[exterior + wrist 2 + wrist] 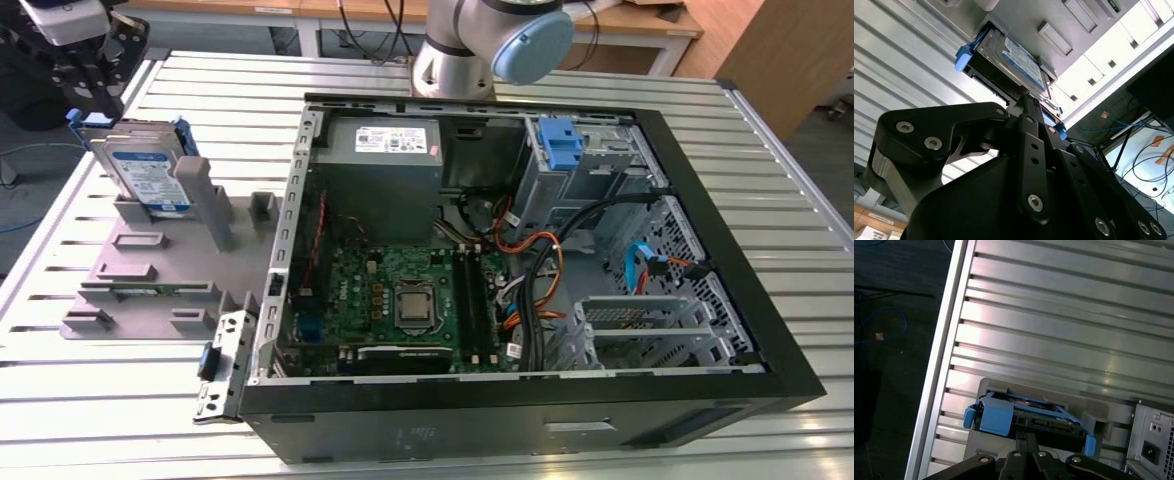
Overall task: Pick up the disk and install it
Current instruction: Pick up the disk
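The disk (144, 165) is a silver-grey drive with a white and blue label and a blue carrier frame. It stands on edge, leaning in a grey holder (147, 270) at the exterior view's left. My gripper (96, 100) hangs just above the disk's upper end. In both wrist views the black fingers come together with no visible gap. Their tips (1027, 97) (1026, 437) sit at the edge of the disk (1021, 57) (1029, 415). I cannot tell whether they pinch the frame.
An open computer case (747, 300) lies on the slatted metal table (801, 130). Inside it are a motherboard (400, 300), a grey power-supply box (380, 150), cables and a drive bay with a blue tab (561, 145). The arm's base (467, 50) stands behind the case.
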Robot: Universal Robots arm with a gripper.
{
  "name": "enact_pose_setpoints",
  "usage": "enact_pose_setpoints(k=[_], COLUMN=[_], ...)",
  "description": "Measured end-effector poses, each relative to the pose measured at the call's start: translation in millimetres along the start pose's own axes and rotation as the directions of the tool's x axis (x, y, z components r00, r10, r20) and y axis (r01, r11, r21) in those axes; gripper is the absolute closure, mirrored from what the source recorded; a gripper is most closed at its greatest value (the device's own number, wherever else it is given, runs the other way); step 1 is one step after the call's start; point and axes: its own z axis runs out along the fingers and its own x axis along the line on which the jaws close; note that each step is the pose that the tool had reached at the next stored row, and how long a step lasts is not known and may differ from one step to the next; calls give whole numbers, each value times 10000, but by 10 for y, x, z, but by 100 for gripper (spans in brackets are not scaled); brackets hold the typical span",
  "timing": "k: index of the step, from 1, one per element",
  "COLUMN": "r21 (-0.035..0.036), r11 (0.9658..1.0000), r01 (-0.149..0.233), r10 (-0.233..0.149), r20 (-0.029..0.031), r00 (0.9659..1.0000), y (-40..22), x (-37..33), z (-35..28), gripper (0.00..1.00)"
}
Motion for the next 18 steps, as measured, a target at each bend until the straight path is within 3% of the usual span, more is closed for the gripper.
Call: enact_pose_setpoints(k=[9, 18], r21=[2, 3], r11=[9981, 9981], r01=[613, 622], r10=[-613, -622], r20=[-25, -25], r00=[9981, 9981], y=[0, 0], x=[0, 0], z=[0, 0], gripper=[89, 89])
